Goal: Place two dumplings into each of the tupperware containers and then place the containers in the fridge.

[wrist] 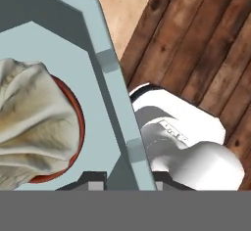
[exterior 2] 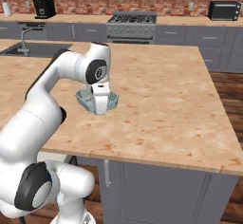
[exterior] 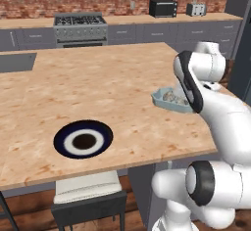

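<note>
Your gripper (wrist: 130, 183) is pinched on the rim of the pale blue tupperware container (exterior: 165, 102), dumplings (wrist: 34, 122) inside at nine o'clock, so lift level and head fridgeward.

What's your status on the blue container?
Hand clamped on blue container wall, at counter edge. Dumplings inside. Dark plate sits well left, not in the way.
</note>
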Controlling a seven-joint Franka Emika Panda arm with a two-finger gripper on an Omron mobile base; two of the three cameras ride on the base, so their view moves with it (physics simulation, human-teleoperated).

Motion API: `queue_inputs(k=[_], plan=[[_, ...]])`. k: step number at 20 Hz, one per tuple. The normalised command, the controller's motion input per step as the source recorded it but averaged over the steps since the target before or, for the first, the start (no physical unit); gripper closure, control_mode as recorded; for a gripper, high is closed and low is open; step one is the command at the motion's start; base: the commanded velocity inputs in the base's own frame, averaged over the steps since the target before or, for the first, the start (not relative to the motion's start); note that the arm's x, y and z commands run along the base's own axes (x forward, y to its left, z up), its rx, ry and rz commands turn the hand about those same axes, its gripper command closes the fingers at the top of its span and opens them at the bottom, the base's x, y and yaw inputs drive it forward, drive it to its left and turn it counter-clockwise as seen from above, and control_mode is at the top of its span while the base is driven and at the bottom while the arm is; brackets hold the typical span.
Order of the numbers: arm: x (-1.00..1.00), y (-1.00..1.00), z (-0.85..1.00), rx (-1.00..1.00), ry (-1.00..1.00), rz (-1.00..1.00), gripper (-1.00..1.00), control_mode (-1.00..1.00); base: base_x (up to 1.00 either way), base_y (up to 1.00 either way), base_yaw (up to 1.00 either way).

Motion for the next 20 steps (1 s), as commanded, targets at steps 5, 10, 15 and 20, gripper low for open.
queue_inputs(k=[5, 10, 15, 20], plan=[[-0.71, 0.47, 0.43, 0.03, 0.01, -0.48, 1.00, -1.00, 0.00, 0.00, 0.00], [-0.71, 0.20, 0.34, 0.00, 0.02, -0.30, 1.00, -1.00, 0.00, 0.00, 0.00], [-0.27, 0.55, 0.39, -0.13, -0.05, -0.20, 1.00, -1.00, 0.00, 0.00, 0.00], [-0.11, 0.41, 0.09, -0.01, 0.05, -0.07, 1.00, -1.00, 0.00, 0.00, 0.00]])
